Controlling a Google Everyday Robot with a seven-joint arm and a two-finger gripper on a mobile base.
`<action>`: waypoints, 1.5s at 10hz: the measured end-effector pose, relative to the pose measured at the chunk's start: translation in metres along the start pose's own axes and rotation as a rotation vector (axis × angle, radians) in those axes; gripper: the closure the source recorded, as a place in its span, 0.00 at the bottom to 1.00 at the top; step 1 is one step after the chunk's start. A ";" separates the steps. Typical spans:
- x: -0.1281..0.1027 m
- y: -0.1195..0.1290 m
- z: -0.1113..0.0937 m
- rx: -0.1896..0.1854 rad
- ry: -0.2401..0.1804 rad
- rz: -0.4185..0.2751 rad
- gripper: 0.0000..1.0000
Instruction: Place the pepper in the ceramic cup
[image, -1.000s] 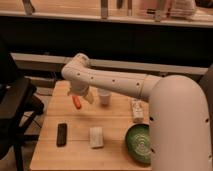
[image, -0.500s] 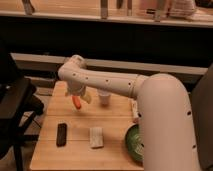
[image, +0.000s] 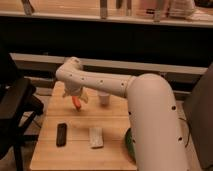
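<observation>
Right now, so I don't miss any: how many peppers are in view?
1: the pepper, held by the gripper over the table, near the ceramic cup. The arm may hide others.

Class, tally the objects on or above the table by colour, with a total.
Orange-red: 1, the pepper, held in the tool left of the ceramic cup.
White: 2, the ceramic cup and a flat block.
Black: 1, a slim bar.
Green: 1, a bowl.
Total: 5.

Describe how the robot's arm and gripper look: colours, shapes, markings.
The arm is a smooth cream-white shell of thick rounded tubes, widening to a bulky segment near the camera. A row of small dark dots runs along its forearm. The gripper, over the table, is the same pale colour, short and stubby. No loose cables show.
</observation>
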 end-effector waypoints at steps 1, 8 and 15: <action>0.004 0.000 0.004 -0.003 -0.004 -0.012 0.20; 0.015 -0.017 0.031 -0.002 -0.039 -0.086 0.20; 0.015 -0.018 0.076 -0.025 -0.102 -0.110 0.20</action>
